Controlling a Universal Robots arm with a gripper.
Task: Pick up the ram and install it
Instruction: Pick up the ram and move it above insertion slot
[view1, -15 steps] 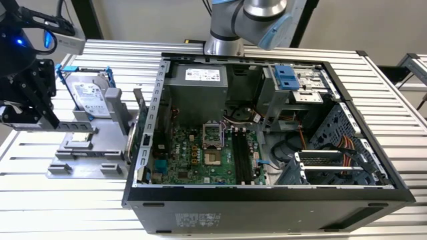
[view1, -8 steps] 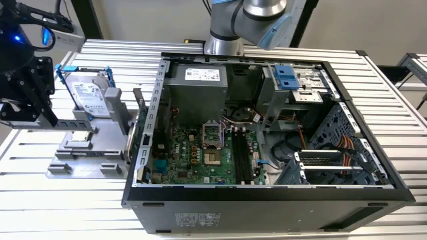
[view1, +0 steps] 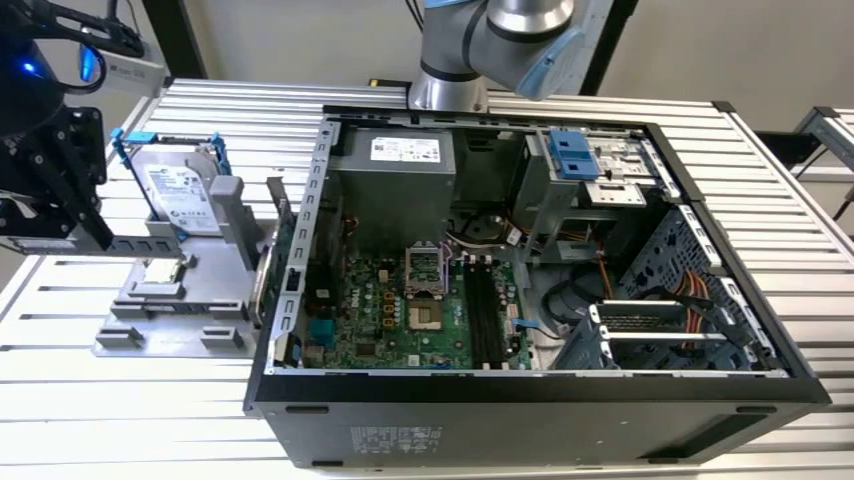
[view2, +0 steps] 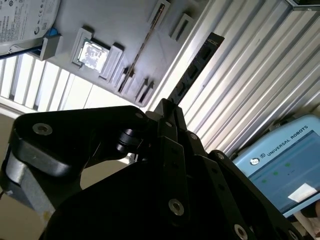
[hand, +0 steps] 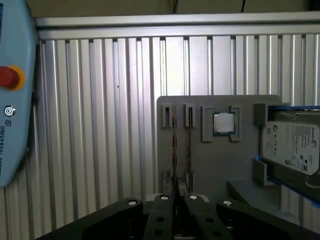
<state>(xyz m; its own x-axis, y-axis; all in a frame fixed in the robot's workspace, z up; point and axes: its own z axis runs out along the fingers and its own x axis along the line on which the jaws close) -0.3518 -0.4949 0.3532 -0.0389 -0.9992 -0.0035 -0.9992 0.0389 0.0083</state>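
The gripper (hand: 178, 198) points downward, its fingers (hand: 161, 215) closed tightly together.

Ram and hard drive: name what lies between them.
In the first wrist view, a processor chip sits between the ram and the hard drive.

Motherboard slots (view1: 483, 312) lie open from above; drive cage (view1: 587, 175) stands nearby

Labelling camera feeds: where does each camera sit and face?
Exterior view: high, off the arm, looking down on the open computer case; the arm shows beyond it.
First wrist view: on the wrist, over the end effector, facing the grey fixture.
Second wrist view: on the wrist, along the held ram.
Both wrist views share the fixture.
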